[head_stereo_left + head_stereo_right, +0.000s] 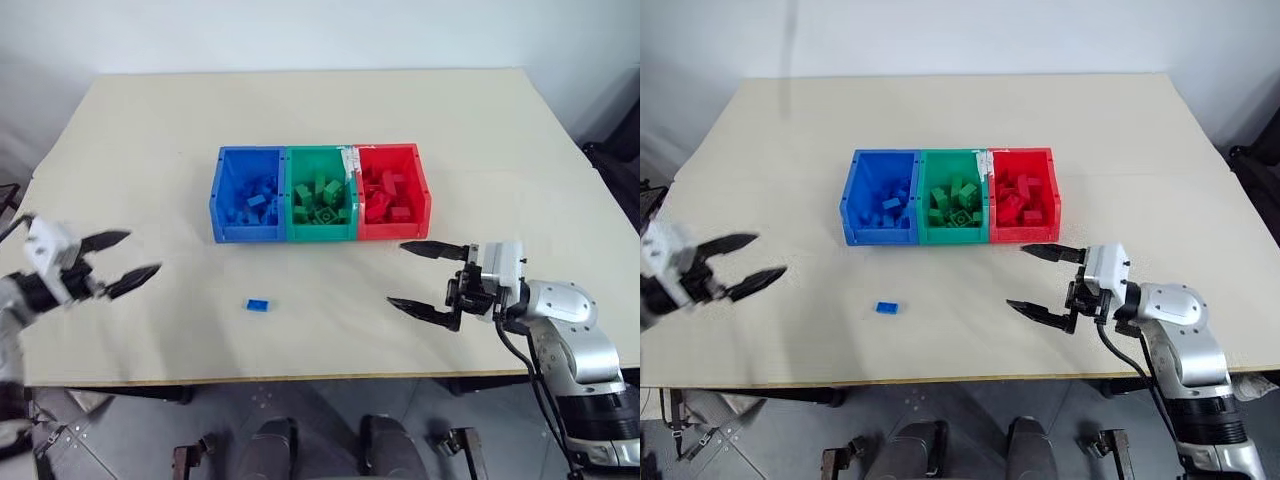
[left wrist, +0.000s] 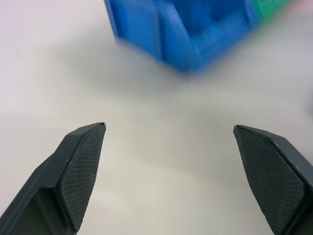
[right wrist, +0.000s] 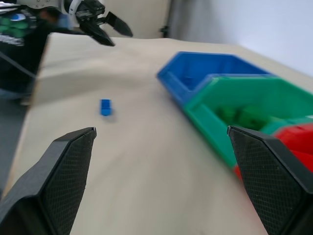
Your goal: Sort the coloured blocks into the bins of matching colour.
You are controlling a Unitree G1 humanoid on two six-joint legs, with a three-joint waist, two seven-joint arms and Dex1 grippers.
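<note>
Your table (image 1: 150, 150) is a pale, wide top with the three joined bins sitting mid-table — blue bin (image 1: 222, 195), green bin (image 1: 320, 228), red bin (image 1: 420, 185) in a row from your left to your right. Bare tabletop runs all round them, with a broad open strip between the bins and the near edge.

One loose blue brick (image 1: 258, 305) lies flat in that strip, in front of the blue bin and well apart from it, not far from the near edge. More blue bricks (image 1: 255, 200) already lie inside the blue bin; green and red bricks fill the other two.

Your left gripper (image 1: 125, 260) hangs over the table's left near corner, pointing in toward the middle, jaws wide apart and holding nothing. Your right gripper (image 1: 415, 275) sits in front of the red bin, pointing across toward your left, roughly level — its jaws too stand wide apart and empty. The loose brick lies between the two grippers, touched by neither.
</note>
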